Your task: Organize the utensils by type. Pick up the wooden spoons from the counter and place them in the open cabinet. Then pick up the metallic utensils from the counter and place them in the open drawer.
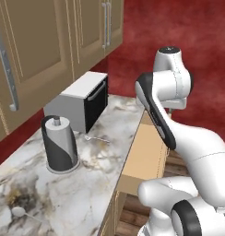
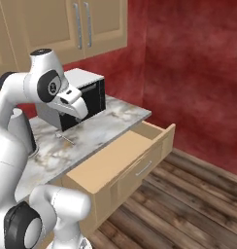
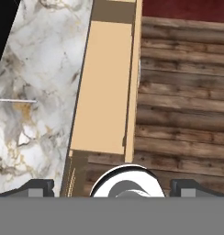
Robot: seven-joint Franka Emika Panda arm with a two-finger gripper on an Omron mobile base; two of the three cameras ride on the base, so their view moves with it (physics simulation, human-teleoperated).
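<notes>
Pincer [image 3: 112,187] spread wide above open drawer [image 3: 104,87], apparently empty.

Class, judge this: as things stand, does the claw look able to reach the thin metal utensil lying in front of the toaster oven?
Probably yes. The claw hangs open over the open drawer, and the metal utensil lies on bare counter beside it, with nothing between.
</notes>
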